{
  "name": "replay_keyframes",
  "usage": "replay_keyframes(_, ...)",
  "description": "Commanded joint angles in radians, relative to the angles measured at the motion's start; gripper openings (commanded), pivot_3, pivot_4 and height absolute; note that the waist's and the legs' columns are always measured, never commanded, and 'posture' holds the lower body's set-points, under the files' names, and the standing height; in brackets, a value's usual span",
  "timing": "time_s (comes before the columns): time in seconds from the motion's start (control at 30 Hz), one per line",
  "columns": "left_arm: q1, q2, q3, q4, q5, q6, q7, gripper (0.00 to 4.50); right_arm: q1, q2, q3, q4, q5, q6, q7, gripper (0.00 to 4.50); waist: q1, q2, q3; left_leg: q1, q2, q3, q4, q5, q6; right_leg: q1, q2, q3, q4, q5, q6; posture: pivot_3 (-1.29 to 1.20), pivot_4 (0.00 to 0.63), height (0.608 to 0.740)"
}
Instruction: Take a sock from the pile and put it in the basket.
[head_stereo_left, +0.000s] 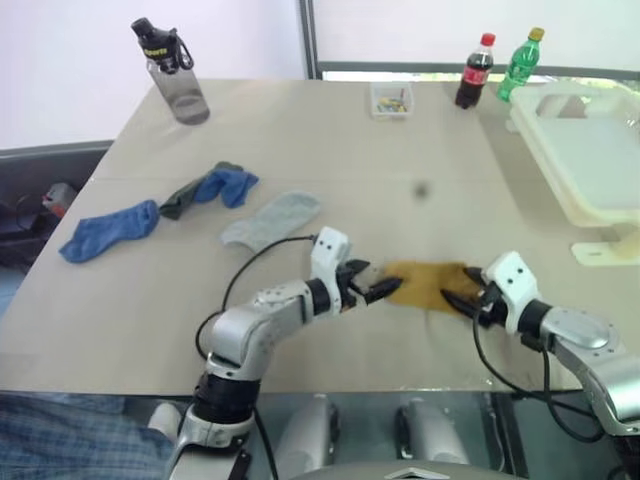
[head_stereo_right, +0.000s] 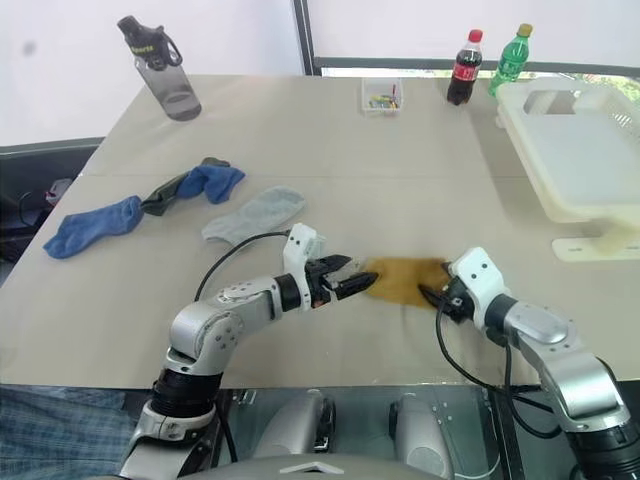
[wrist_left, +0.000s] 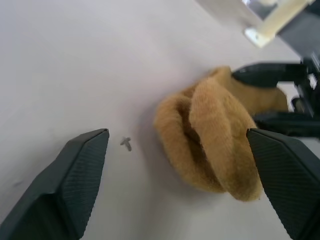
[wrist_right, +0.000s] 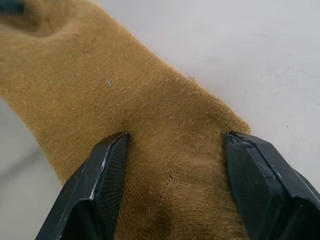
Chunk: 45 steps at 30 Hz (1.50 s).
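closest to the camera, a mustard-yellow sock (head_stereo_left: 428, 283) lies flat near the front edge of the tabletop (head_stereo_left: 330, 150), with one gripper at each end. it is soft knitted cloth of an even ochre colour. the end toward the left gripper (head_stereo_left: 378, 290) is bunched into thick rolled folds, while the end toward the right gripper (head_stereo_left: 460, 299) is spread smooth.

the left gripper's jaws stand wide apart and hold nothing. in the left wrist view the rumpled end of the sock lies ahead of the two black fingers (wrist_left: 75, 180), nearer one finger than the other, touching only the nearer one.

the right gripper's jaws are also spread, one finger (wrist_right: 102, 185) on each side of the sock's flat end. in the right wrist view the cloth runs between them and under them, and both tips lie at or on the fabric, not closed on it. the sock lies on the tabletop, not lifted.

further back on the robot's left lies the rest of the pile: a pale grey sock (head_stereo_left: 270, 220), a blue sock (head_stereo_left: 226, 185) touching a dark grey sock (head_stereo_left: 185, 197), and another blue sock (head_stereo_left: 108, 230) near the tabletop's left edge.

the basket (head_stereo_left: 585, 150), cream-white with low walls, stands at the far right of the tabletop, well apart from the yellow sock.
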Motion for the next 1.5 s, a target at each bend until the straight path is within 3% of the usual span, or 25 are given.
replay_keyframes(0.03,-0.025,-0.031,0.102,0.024,-0.083,0.139,0.068,4.45,0.012,0.009,0.016,0.029,-0.025,0.0,0.006,3.16,0.0,-0.001,-0.001,0.0,0.0,0.0,0.0,0.0,0.0,0.0,0.0,0.0,0.0,0.0,0.0,0.0,0.15,0.74)
replay_keyframes(0.37,-0.084,-0.042,0.073,0.105,-0.149,0.305,0.049,4.45,0.001,0.04,0.031,0.047,-0.047,-0.011,0.011,3.16,-0.001,-0.003,-0.008,0.006,0.0,0.0,0.0,0.0,0.0,0.006,0.0,0.0,0.0,0.0,0.0,0.0,0.15,0.74)
replay_keyframes(0.9,-0.204,-0.093,-0.019,0.293,-0.164,0.282,-0.086,4.45,-0.028,0.07,0.039,0.05,-0.083,-0.015,0.016,3.16,0.0,-0.005,-0.013,0.012,-0.001,0.0,-0.001,0.0,0.0,0.011,0.0,0.001,-0.001,0.0,0.0,0.0,0.15,0.74)
replay_keyframes(1.3,-0.248,-0.185,0.069,0.278,-0.258,0.205,-0.155,4.45,-0.062,0.063,0.046,0.075,-0.108,-0.033,0.033,3.16,-0.01,-0.005,-0.012,0.007,0.0,0.001,-0.002,0.0,0.0,0.007,0.0,0.001,-0.001,0.0,0.0,0.0,0.15,0.74)
replay_keyframes(1.5,-0.249,-0.187,0.038,0.286,-0.256,0.185,-0.163,4.45,-0.085,0.077,0.053,0.083,-0.117,-0.055,0.036,3.16,-0.014,-0.005,-0.012,0.007,0.0,0.001,-0.002,0.0,0.0,0.006,0.0,0.001,-0.001,0.0,0.0,0.0,0.15,0.74)
